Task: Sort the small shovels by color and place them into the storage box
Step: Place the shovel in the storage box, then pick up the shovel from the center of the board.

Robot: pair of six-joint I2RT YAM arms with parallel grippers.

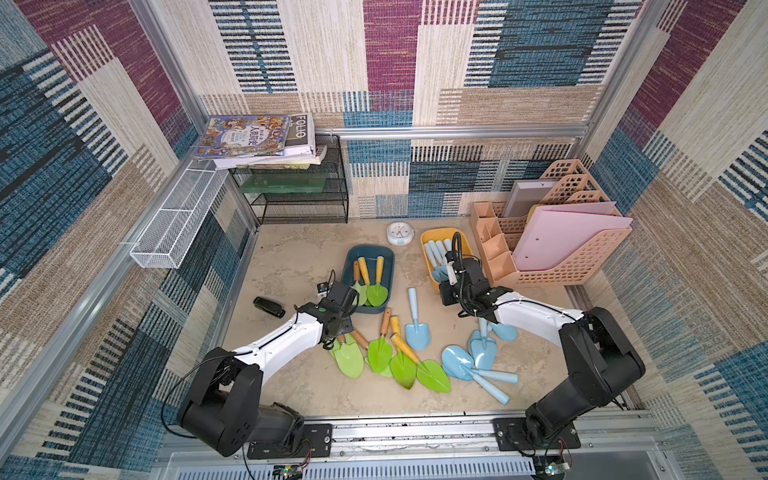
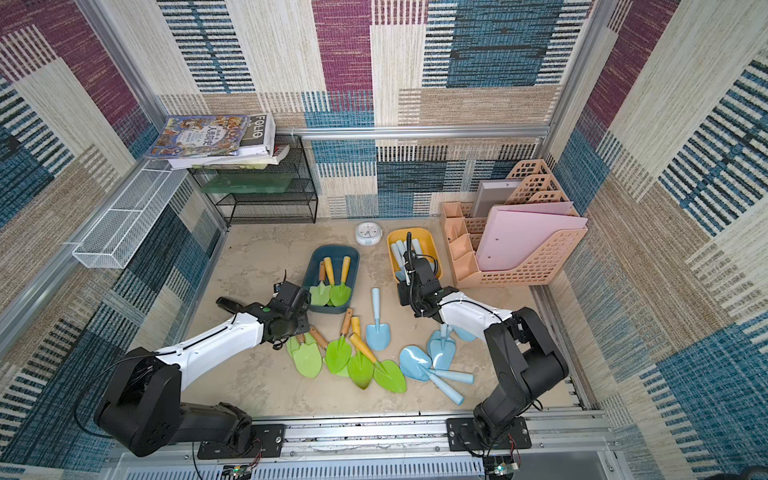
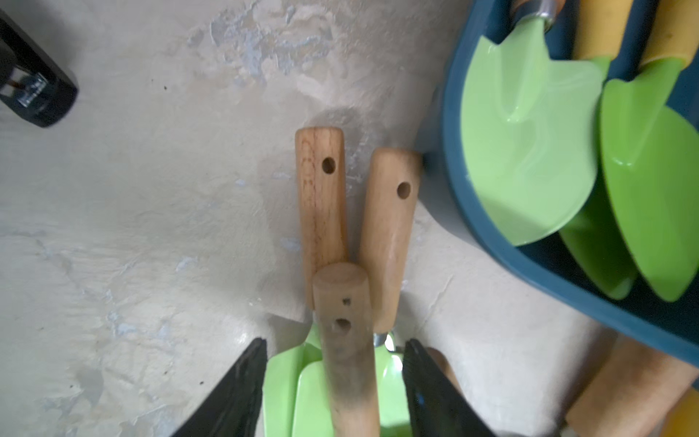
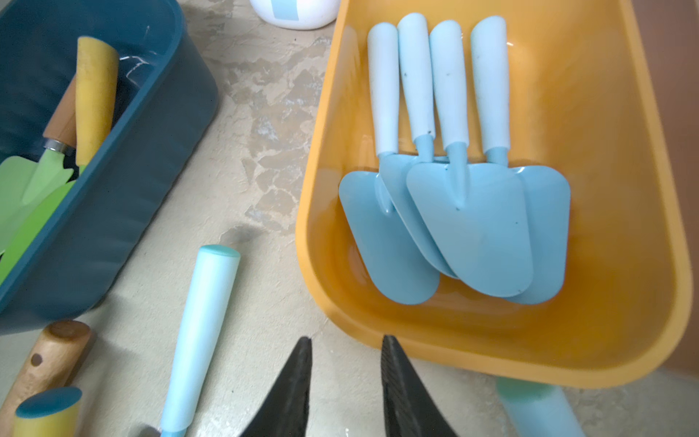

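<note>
the green shovels [image 1: 380, 353] have glossy, pointed, leaf-shaped blades and round handles of bare wood or matte yellow. the blue shovels [image 1: 417, 332] are smooth pale blue all over, with squarer blades. three green ones lie in the dark blue tub [image 1: 368, 251], and four blue ones lie fanned in the yellow tub [image 4: 605, 265], blades overlapping. the rest lie loose on the table [image 1: 291, 266]: green in a tangled pile by the left arm, blue clustered by the right arm, one blue one alone between.

the left gripper [image 3: 333, 342] has its ribbed black fingers spread to either side of a blurred wooden handle [image 3: 350, 378], a gap showing on both sides. two more handles, each with a drilled hole, lie just beyond. the right gripper [image 4: 347, 340] is parted and empty, bare table showing between its fingers, just beside the yellow tub's rim. in both top views each gripper is hidden under its own wrist, and the right arm covers part of the blue cluster.

the table is mottled beige, like worn plaster. woven patchwork panels in blue, maroon and tan wall it in. a white clock [image 1: 400, 232], a peach file rack [image 1: 582, 270] and a black wire shelf [image 1: 299, 203] stand at the back.
</note>
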